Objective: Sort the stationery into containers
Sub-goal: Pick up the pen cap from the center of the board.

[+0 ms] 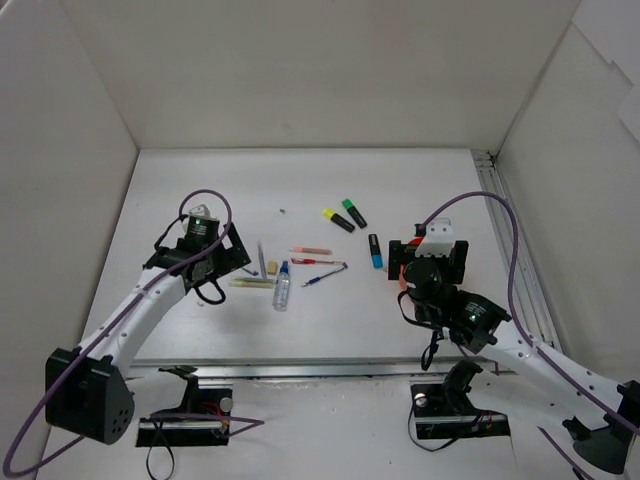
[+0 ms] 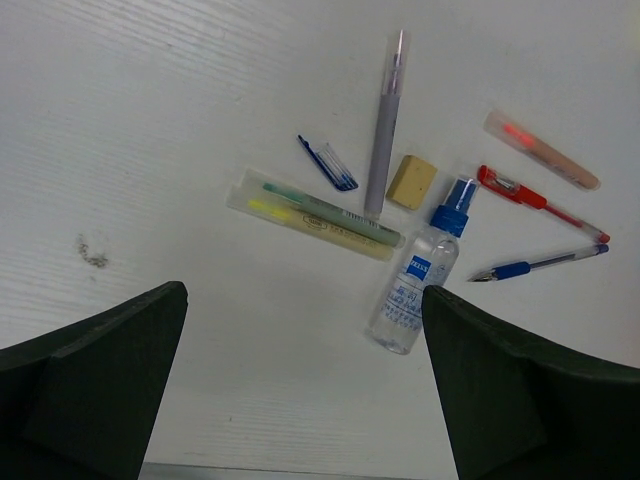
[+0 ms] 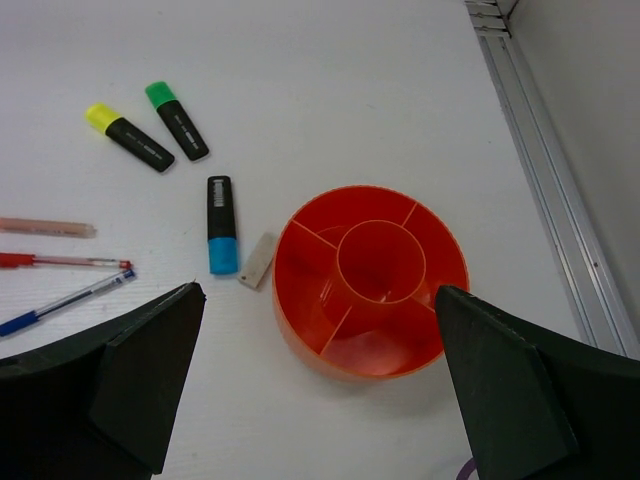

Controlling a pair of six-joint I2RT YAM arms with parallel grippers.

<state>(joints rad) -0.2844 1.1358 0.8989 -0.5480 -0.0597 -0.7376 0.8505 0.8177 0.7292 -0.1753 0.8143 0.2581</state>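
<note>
My left gripper (image 2: 305, 300) is open and empty above the table, just short of the clear blue-capped tube (image 2: 420, 285). Beyond it lie a pale strip (image 2: 315, 220), a grey pen (image 2: 385, 120), a tan eraser (image 2: 412, 182), a red pen (image 2: 540, 203) and a blue pen (image 2: 540, 263). My right gripper (image 3: 318, 292) is open and empty above the orange-red divided pot (image 3: 300, 340), whose compartments hold nothing. Left of the pot lie the blue-capped (image 3: 222, 225), yellow-capped (image 3: 128, 138) and green-capped (image 3: 177, 120) highlighters and a small pale piece (image 3: 258, 261).
A pinkish pen (image 2: 540, 150) and a small blue clip (image 2: 328, 163) lie among the left group. A metal rail (image 3: 540, 180) runs along the right side of the table. White walls (image 1: 300, 70) enclose the table on three sides.
</note>
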